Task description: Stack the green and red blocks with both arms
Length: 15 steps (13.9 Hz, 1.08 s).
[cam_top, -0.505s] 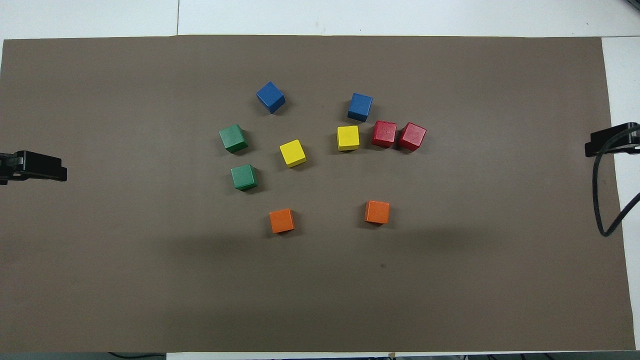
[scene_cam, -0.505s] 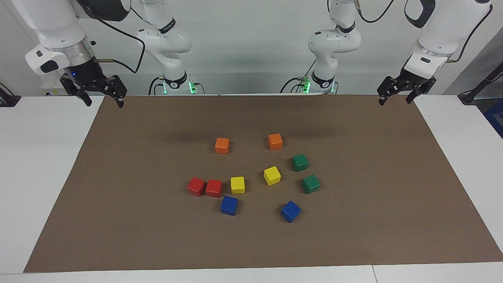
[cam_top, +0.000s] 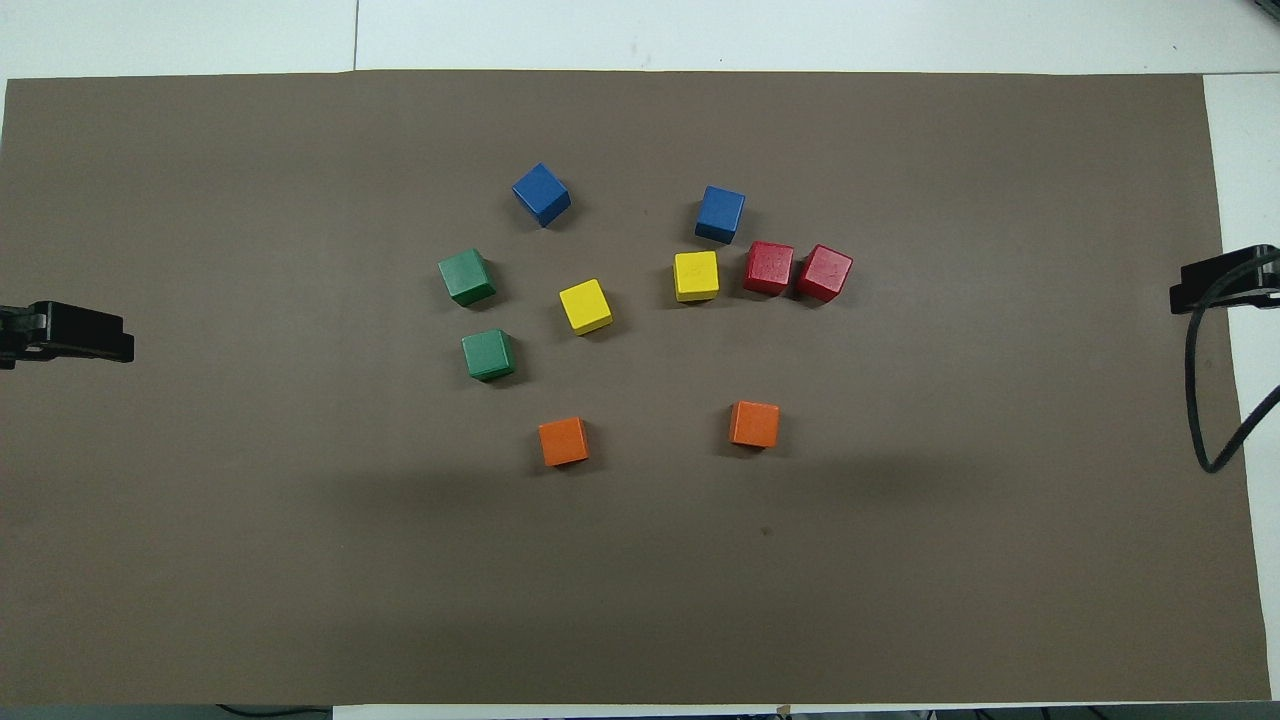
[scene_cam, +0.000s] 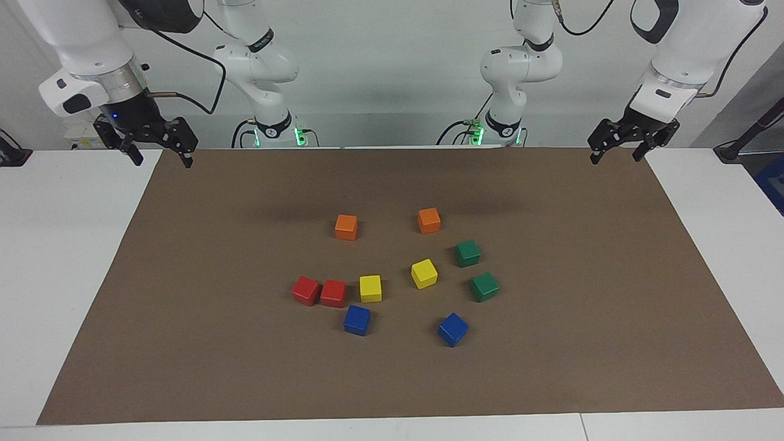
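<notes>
Hanging over the left and right sides of the brown mat [scene_cam: 184, 257], both arms are waiting: the right gripper [scene_cam: 160, 160] at its own end, the left gripper [scene_cam: 615, 156] at the other, fingers released and holding nothing. Nearest the robots, two orange cubes [scene_cam: 346, 226] are sitting on the desk [scene_cam: 55, 245]. Farther out, two green blocks [scene_cam: 468, 253] are lying near each other toward the left arm's end; two red blocks [scene_cam: 305, 290] are touching toward the right arm's end, yellow cubes [scene_cam: 370, 288] between. Two blue cubes [scene_cam: 357, 320] are lying farthest.
</notes>
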### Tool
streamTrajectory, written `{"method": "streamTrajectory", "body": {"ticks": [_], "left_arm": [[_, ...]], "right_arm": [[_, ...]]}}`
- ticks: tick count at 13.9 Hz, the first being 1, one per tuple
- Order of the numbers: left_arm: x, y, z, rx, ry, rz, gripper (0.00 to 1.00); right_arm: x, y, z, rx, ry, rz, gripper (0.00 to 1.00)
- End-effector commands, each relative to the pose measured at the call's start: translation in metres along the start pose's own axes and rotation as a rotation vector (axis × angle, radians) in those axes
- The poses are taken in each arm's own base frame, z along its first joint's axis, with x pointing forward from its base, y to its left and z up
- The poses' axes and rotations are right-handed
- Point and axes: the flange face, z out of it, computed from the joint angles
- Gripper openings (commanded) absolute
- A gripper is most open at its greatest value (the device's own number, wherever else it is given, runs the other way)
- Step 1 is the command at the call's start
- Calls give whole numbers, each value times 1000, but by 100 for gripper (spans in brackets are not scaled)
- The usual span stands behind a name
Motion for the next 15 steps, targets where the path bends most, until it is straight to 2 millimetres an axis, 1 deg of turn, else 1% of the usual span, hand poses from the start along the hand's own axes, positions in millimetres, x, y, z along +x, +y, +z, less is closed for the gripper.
{"method": "streamTrajectory", "body": {"ticks": [1, 3, 5, 6, 8, 9, 11, 12, 13, 15], "left_arm": [[-4, -7, -3, -62, 21, -32, 100], [-7, -12, 0, -75, 14, -41, 100], [-14, 2, 10, -73, 2, -26, 100], [-17, 15, 17, -72, 10, -14, 100], [-19, 49, 30, -76, 50, -70, 100], [-19, 73, 38, -80, 52, -88, 100], [-11, 113, 56, -82, 44, -115, 100], [-9, 133, 65, -88, 51, -119, 100], [-4, 147, 79, -88, 45, -127, 100], [7, 188, 118, -86, 26, -136, 100]], "right_arm": [[-5, 0, 0, -4, -6, -15, 100], [-4, 0, 0, -4, -5, -13, 100], [-4, -1, 1, -4, -6, -13, 100], [-4, -1, 2, -4, -8, -13, 100], [-6, -5, 5, -5, -15, -18, 100], [-8, -9, 5, -5, -16, -18, 100], [-9, -20, 7, -6, -20, -24, 100], [-9, -21, 6, -6, -20, -26, 100], [-9, -22, 6, -5, -20, -28, 100], [-8, -28, 7, -6, -15, -26, 100]]}}
